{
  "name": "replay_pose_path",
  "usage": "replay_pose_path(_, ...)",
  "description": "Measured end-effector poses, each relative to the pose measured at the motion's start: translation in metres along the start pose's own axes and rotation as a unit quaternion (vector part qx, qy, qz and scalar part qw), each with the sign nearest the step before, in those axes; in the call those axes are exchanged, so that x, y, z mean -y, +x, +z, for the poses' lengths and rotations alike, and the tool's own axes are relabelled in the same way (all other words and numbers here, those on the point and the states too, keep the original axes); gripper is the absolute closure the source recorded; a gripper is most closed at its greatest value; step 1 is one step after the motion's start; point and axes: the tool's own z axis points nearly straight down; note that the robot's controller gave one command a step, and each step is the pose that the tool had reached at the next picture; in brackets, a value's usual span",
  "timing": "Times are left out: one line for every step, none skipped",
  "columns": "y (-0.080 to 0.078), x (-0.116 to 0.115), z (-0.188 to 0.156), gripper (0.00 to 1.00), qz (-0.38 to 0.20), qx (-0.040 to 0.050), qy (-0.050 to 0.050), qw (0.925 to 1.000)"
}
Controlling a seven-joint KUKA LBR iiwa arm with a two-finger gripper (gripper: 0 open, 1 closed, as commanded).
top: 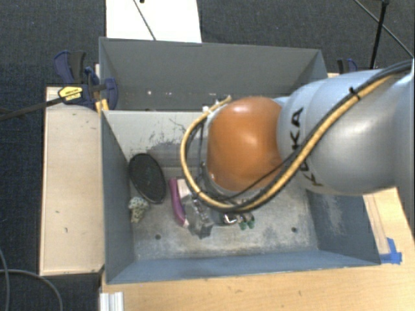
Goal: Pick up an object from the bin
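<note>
We saw the arm reach from the right into the grey metal bin (214,76), its rounded orange cover (243,144) looped with yellowish cable. Beneath it the fingers (201,224) hung low over the middle of the bin floor, near the front wall. Whether they were open or closed, or had hold of anything, we could not tell. Just to their left lay a slender, curved magenta piece (176,201). Further left a flat black oval disc (146,178) leaned by the side wall, with a small pale crumpled lump (137,207) below it. Small green bits (246,223) lay just right of the fingers.
</note>
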Motion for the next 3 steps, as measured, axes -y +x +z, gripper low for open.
replay_pose_path(0.012,0.075,0.001,1.00,-0.054,0.0011,0.001,0.9986)
replay_pose_path(-0.042,0.125,0.026,1.00,-0.262,0.0035,0.001,0.9651)
replay_pose_path(-0.042,0.123,0.025,0.00,-0.260,0.0033,0.000,0.9655)
